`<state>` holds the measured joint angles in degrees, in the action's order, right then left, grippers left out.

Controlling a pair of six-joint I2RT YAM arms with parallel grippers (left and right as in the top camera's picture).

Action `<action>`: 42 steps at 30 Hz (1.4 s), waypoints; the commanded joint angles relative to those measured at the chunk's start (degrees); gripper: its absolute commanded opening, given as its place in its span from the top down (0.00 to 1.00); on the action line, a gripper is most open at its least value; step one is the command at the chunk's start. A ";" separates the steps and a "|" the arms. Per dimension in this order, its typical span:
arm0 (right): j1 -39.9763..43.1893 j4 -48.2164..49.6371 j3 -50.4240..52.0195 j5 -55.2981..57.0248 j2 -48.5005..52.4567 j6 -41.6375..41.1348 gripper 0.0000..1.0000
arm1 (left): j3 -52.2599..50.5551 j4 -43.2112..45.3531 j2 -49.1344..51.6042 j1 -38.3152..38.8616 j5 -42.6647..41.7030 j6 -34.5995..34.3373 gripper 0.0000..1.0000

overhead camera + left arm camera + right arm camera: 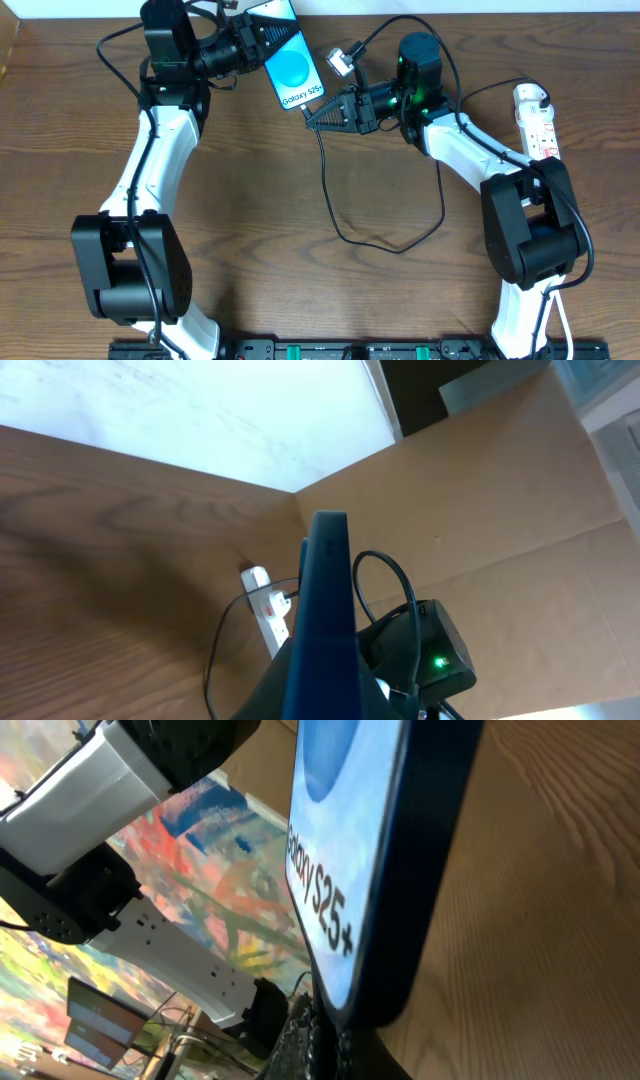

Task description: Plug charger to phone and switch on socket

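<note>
Progress sits at the first step: the left gripper is clamped on the phone, holding it screen-up and apparently raised off the table near the back edge. The right gripper pinches the plug end of the charger right at the phone's lower edge. Whether the tip is seated in the port I cannot tell; the phone's rim hides it in the right wrist view. The right gripper's white camera is just beside the phone, well apart from the socket at the right. Its switch is untouched, so switching on is left to do.
</note>
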<state>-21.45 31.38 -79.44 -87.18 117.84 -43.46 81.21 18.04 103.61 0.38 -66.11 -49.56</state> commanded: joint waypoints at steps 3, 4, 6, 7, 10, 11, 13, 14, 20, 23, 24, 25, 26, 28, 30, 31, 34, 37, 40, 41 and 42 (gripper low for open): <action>0.52 0.20 -0.48 0.68 0.13 -0.46 0.99 | 0.66 0.50 -1.70 -0.24 -2.25 -0.24 0.93; 0.52 0.20 -0.48 0.68 0.13 -0.46 0.99 | 0.66 0.50 -1.70 -0.28 -2.21 -0.24 0.93; 0.52 0.17 -0.48 0.66 0.13 -0.46 0.99 | 0.66 0.52 -1.70 -0.48 -1.84 0.02 0.93; 0.52 0.17 -0.48 0.66 0.13 -0.46 0.99 | 0.66 0.52 -1.70 -0.63 -1.27 0.17 0.93; 0.52 0.17 -0.48 0.66 0.13 -0.44 0.99 | 0.66 0.55 -1.70 -1.25 1.22 0.15 0.93; 0.52 0.17 -0.48 0.66 0.13 -0.44 0.99 | 0.66 0.55 -1.70 -1.57 1.70 0.15 0.93; 0.52 0.20 -0.48 0.70 0.13 -0.42 0.99 | 0.66 0.52 -1.70 -2.05 1.70 0.17 0.93; 0.52 0.20 -0.48 0.74 0.13 -0.42 0.99 | 0.66 0.52 -1.70 -2.25 1.70 0.15 0.93; 0.39 0.20 -0.48 3.28 0.13 -2.38 0.99 | 0.66 0.52 -1.70 -2.19 1.68 0.11 0.93; 0.37 0.20 -0.48 4.55 0.13 -3.96 0.99 | 0.66 0.52 -1.70 -2.19 1.77 0.11 0.92; 0.37 0.20 -0.48 5.27 0.13 -4.63 0.99 | 0.66 0.50 -1.70 -2.19 2.43 -0.13 0.93; 0.37 0.20 -0.48 5.84 0.13 -5.16 0.99 | 0.66 0.55 -1.70 -2.19 3.28 -0.50 0.93; 0.37 0.22 -0.48 6.40 0.13 -5.62 0.99 | 0.66 0.52 -1.70 -2.19 3.98 -0.81 0.93; 0.35 1.16 -0.48 7.58 0.13 -7.32 0.99 | 0.66 0.57 -1.70 -2.19 6.60 -2.43 0.93; 0.35 3.10 -0.48 8.20 0.13 -9.31 0.99 | 0.66 0.79 -1.70 -2.19 7.93 -2.93 0.93; 0.35 4.68 -0.48 8.44 0.13 -10.60 0.99 | 0.66 0.79 -1.70 -2.19 8.46 -3.32 0.93; 0.35 7.61 -0.48 8.98 0.13 -13.03 0.99 | 0.66 1.95 -1.70 -2.19 9.01 -5.16 0.93; 0.35 9.35 -0.48 9.11 0.13 -15.04 0.99 | 0.66 5.11 -1.70 -2.19 8.96 -8.00 0.93; 0.35 9.60 -0.48 9.25 0.13 -15.91 0.99 | 0.66 6.73 -1.70 -2.19 8.66 -8.98 0.93; 0.35 9.62 -0.48 9.27 0.13 -15.91 0.99 | 0.66 6.71 -1.70 -2.19 8.55 -9.07 0.93; 0.37 9.77 -0.48 9.27 0.13 -15.93 0.99 | 0.66 6.71 -1.70 -2.19 8.22 -9.07 0.93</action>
<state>-21.45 40.62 -79.44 -78.56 117.84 -57.84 81.21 23.90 103.61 -1.76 -57.45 -56.77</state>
